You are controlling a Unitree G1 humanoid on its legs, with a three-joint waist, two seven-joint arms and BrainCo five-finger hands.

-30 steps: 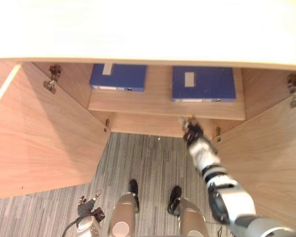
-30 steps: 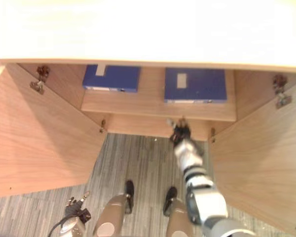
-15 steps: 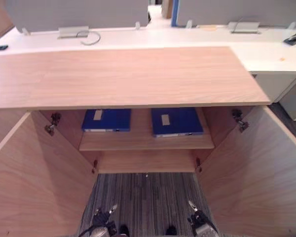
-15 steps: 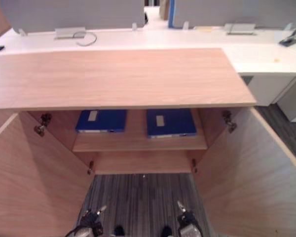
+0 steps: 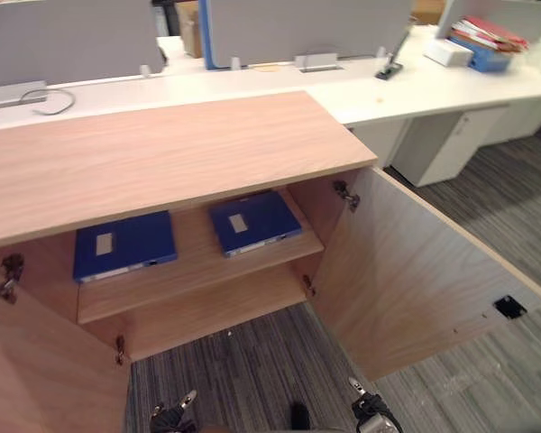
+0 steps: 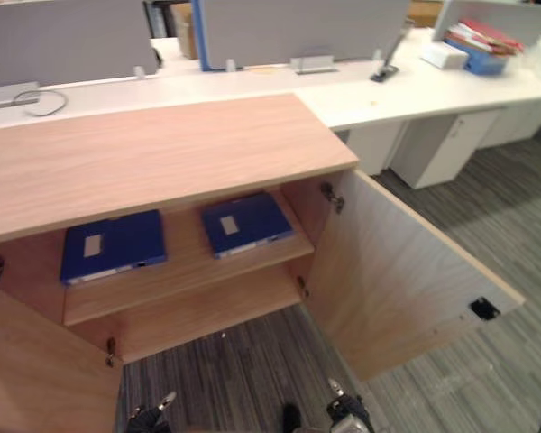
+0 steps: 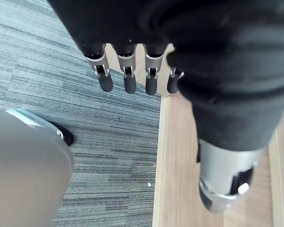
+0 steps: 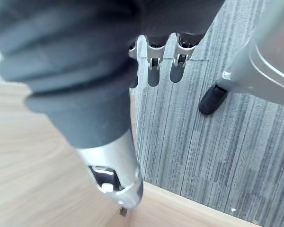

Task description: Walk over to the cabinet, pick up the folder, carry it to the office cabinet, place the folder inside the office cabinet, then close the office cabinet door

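The right hand has withdrawn from the light-wood cabinet shelf, leaving the flat blue folder at its right end. Its fingers, and those of the left hand, hang straight and empty. Closing the wide-open wooden right door seems to be what remains.

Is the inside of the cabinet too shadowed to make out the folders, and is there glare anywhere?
Left eye view: the cabinet top shades the shelf, yet the left blue folder and right blue folder are plain to see. Right eye view: the white desk is brightest, with no glare hiding anything. Left wrist view: carpet evenly lit.
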